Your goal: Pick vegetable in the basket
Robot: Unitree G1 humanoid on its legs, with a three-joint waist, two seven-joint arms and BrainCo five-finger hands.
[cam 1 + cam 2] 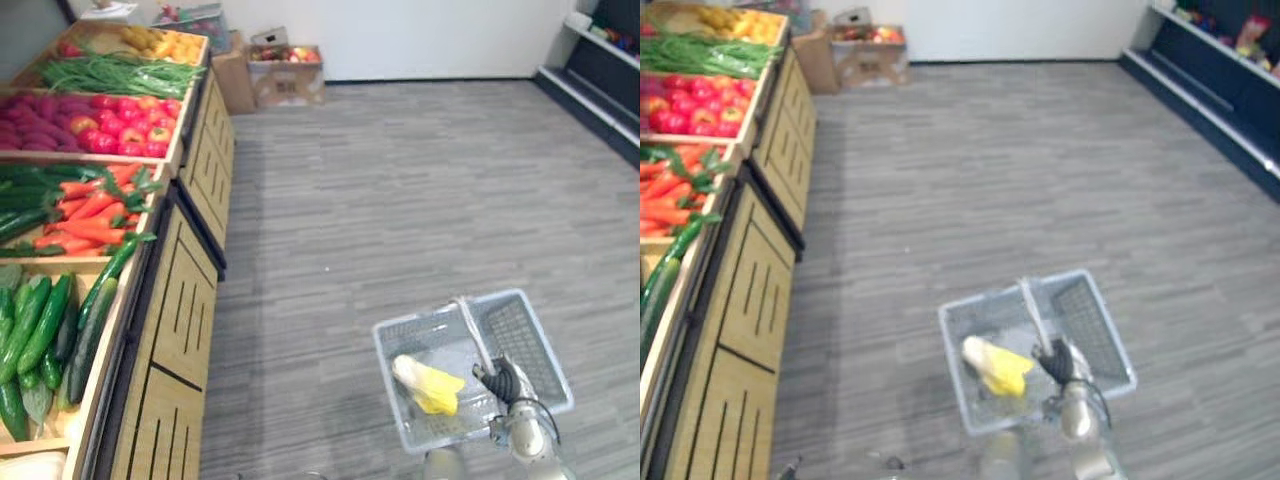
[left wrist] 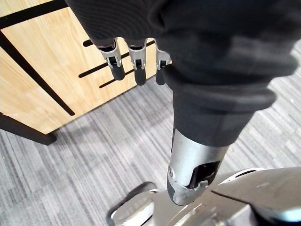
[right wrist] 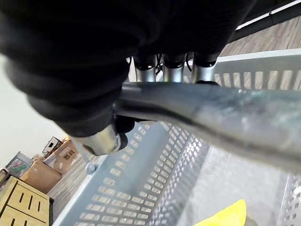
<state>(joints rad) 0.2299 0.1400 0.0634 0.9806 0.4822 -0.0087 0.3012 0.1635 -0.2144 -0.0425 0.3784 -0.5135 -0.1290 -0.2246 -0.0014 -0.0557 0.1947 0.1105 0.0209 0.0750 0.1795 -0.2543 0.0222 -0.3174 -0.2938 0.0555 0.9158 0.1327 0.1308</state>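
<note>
- Gripping handle [image 3: 211, 110] in right hand [image 1: 497, 382], curled fully round the bar, at 5 o'clock; judged as a way to carry basket [image 1: 525, 345] level and leave the other arm free for picking.
- Holding one yellow vegetable [image 1: 425, 385] inside basket, down on the mesh bottom toward its 9 o'clock side; just beside the handle line, apart from the hand.
- Hanging left hand [image 2: 135, 70] slack and empty, loosely straight, near the wooden front of bench [image 2: 47, 80]; probably parked low until within reach of produce.
- Along 9 o'clock, bench loaded in open-topped crates, so reachable from above: cucumbers [image 1: 40, 330] at 8, carrots [image 1: 90, 215] at 9, red fruit [image 1: 120, 125] at 10, greens [image 1: 110, 72] at 11.
- Underfoot, grey plank floor [image 1: 400, 180]; boxes [image 1: 285, 75] against a white wall at 12; dark shelf [image 1: 590, 90] at 2.
</note>
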